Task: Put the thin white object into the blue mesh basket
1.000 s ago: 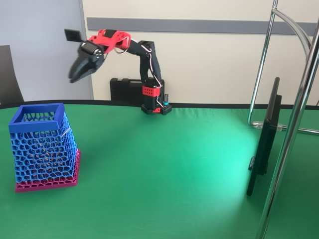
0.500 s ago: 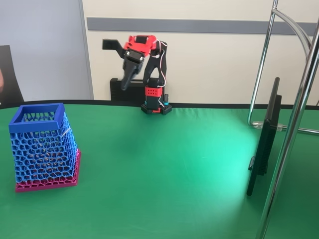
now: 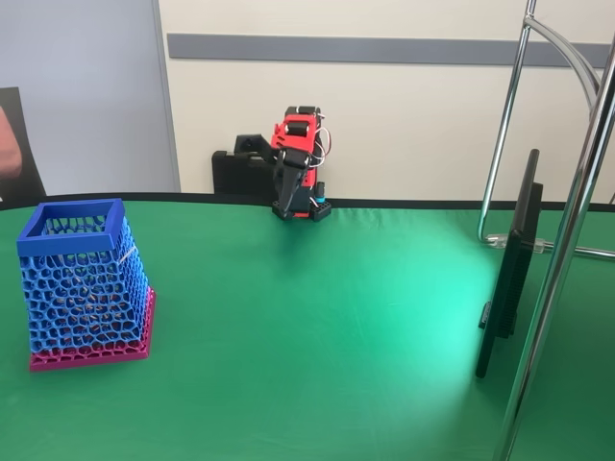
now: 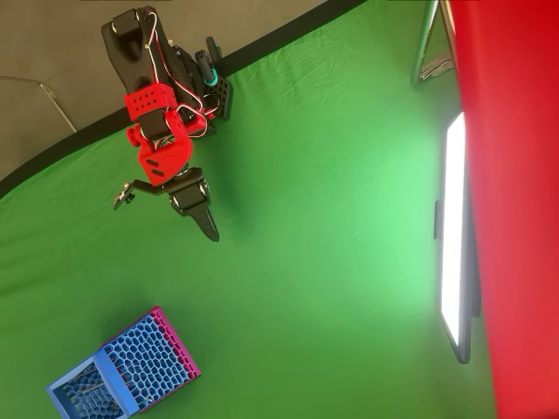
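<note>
Gripper (image 4: 208, 225), closed and empty just left of the middle in the overhead view, we should rest far from the basket (image 4: 122, 371).

We see the basket (image 3: 85, 283) on the table (image 3: 327, 327), left of and nearer us than the arm (image 3: 296, 163); the monitor (image 3: 509, 264) stands right of the arm.

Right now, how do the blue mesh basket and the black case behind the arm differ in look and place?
The blue mesh basket has open honeycomb walls, blue over a magenta base; the black case is solid and dark. The basket stands upright and tapering on the green table near the fixed view's left edge; the case lies low at the table's far edge, partly hidden by the arm. The gripper touches neither.
</note>
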Robot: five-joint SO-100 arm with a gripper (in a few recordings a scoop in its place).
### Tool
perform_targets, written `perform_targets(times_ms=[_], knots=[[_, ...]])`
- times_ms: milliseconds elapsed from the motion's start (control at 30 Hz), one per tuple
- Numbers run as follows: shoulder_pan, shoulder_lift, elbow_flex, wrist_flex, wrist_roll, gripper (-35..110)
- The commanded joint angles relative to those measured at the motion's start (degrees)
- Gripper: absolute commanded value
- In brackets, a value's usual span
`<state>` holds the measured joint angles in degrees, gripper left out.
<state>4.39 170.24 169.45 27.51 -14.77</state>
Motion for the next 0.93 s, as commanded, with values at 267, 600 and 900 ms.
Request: perform_targets(times_ms=[267, 600, 900], knots=[[-3.34, 16.61, 7.21, 12.57, 3.87, 1], [-3.69, 20.21, 7.21, 21.88, 6.68, 1], [-2.81, 20.21, 7.21, 22.06, 7.91, 1]])
